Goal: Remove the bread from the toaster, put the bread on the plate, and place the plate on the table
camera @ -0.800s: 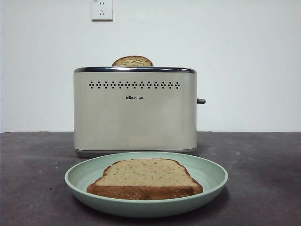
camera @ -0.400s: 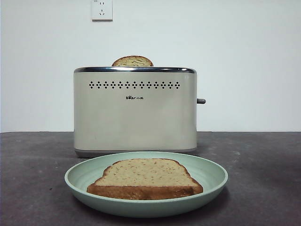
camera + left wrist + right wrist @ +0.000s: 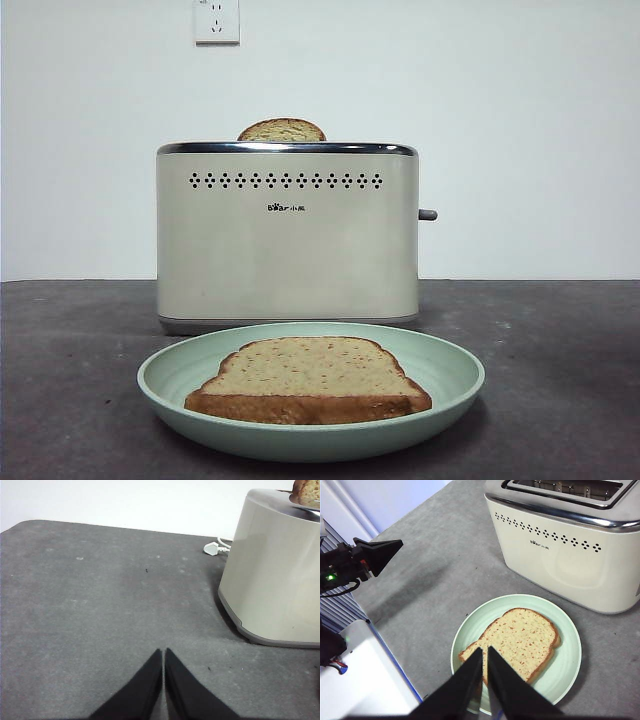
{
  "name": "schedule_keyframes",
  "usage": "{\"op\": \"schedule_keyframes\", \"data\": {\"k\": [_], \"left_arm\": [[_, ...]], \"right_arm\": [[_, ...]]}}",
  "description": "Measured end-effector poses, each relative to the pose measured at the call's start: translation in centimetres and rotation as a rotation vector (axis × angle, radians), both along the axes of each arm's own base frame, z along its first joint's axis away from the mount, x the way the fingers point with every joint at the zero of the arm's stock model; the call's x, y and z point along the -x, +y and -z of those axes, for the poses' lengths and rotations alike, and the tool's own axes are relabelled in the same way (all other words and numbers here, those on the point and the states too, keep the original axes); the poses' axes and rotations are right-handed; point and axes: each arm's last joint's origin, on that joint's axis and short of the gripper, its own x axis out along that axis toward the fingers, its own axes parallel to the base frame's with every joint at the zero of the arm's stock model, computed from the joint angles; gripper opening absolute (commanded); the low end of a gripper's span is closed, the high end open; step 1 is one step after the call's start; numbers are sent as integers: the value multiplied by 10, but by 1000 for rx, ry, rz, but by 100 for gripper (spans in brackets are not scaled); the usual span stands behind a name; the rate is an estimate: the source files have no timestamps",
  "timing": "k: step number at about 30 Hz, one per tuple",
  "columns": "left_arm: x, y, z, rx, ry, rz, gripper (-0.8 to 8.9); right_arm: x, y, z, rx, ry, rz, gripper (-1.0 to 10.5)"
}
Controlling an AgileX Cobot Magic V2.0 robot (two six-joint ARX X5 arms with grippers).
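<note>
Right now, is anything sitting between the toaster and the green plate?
No. In the right wrist view only a narrow strip of bare table separates the toaster from the plate.

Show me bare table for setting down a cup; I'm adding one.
Bare patches: dark grey table either side of the pale mint-green plate, and beside the cream toaster on the white plug side. Crowded: the narrow strip between plate and toaster.

A second brown-crusted slice of bread [image 3: 282,130] shows only its domed top above the boxy cream-beige toaster [image 3: 287,240]; the rest is hidden in the slot. The small dark logo [image 3: 286,208] is too small to read. The white wall socket [image 3: 217,20] is cut by the top edge. The pale mint-green plate [image 3: 450,385] hides the toaster's lower front edge.
</note>
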Motion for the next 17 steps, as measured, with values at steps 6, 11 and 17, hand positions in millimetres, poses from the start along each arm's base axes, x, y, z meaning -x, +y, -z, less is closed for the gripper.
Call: {"op": "schedule_keyframes", "data": {"k": [6,11,17], "left_arm": [[0,0,0,0,0,0,8],[0,0,0,0,0,0,8],[0,0,0,0,0,0,8]], "right_arm": [[0,0,0,0,0,0,4],[-1,-3,-1,21,-44,21,4],[-2,-35,-14,20,-247,231,4]]}}
